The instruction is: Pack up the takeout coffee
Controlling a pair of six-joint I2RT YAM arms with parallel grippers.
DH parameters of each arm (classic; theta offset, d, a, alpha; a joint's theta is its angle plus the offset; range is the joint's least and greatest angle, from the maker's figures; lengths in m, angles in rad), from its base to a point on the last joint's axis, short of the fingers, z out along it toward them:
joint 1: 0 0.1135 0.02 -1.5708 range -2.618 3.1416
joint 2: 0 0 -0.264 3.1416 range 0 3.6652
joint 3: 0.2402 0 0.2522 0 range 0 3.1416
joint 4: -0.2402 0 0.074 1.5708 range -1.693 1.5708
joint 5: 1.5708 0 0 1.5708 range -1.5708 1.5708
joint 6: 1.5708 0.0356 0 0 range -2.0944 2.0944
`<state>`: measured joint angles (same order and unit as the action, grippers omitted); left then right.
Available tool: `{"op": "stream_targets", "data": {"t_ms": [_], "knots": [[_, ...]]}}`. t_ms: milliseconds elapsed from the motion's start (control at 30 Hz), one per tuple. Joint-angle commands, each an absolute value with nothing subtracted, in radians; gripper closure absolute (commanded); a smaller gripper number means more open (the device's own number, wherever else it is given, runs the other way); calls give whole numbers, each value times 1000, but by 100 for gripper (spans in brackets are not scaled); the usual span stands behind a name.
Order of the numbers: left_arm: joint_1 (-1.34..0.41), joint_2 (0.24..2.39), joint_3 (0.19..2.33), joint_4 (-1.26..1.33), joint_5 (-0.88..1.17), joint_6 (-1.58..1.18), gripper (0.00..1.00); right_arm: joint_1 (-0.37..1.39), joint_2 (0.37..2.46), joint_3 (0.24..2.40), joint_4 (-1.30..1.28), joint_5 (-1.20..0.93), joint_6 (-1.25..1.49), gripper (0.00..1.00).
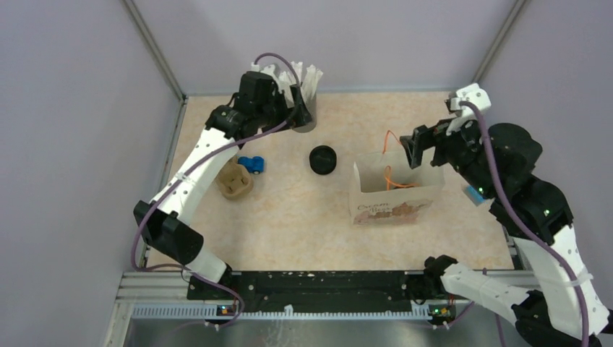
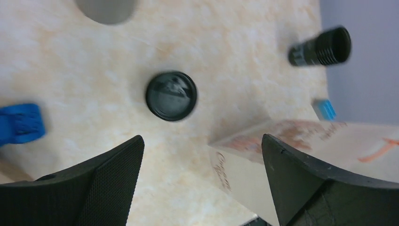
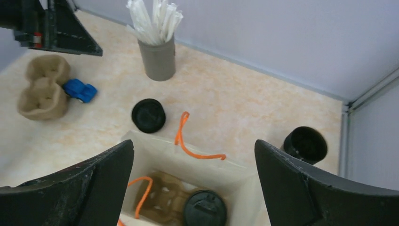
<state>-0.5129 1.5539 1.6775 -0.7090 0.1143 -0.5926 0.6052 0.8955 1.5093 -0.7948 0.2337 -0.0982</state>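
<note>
Down inside the white printed paper bag (image 1: 394,204), seated in a socket of the brown pulp cup carrier (image 3: 160,200) on its floor: the takeout coffee (image 3: 204,210), a black disposable cup with its lid on, seen from above only, so the sides cannot be made out. Kept upright by the carrier, presumably so as not to tip once the bag is lifted by its orange cord handles (image 3: 181,132). Directly above the bag's open mouth, the right gripper (image 3: 193,142), fingers spread wide, pinching nothing, clear of both cup and bag. Well apart, near the grey cylinder of white wrapped straws (image 1: 303,108), the left gripper (image 2: 202,137), likewise spread wide and empty, facing down toward the flat round black lid (image 2: 171,95) lying loose on the table.
</note>
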Motion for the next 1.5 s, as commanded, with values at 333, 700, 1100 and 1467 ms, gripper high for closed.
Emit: {"op": "stream_targets", "data": {"t_ms": [333,700,1100,1467], "knots": [[-194,1872,1979,-461,176,-449,25,595,707,1484,-885,165,185,4],[-97,1994,1964,-178,414,-576,53,595,680,1477,-888,201,137,6],[-122,2092,2101,-72,514,-460,50,595,728,1477,-856,186,194,9],[-157,2143,2137,-121,501,-467,58,595,758,1470,-852,177,217,10]]}}
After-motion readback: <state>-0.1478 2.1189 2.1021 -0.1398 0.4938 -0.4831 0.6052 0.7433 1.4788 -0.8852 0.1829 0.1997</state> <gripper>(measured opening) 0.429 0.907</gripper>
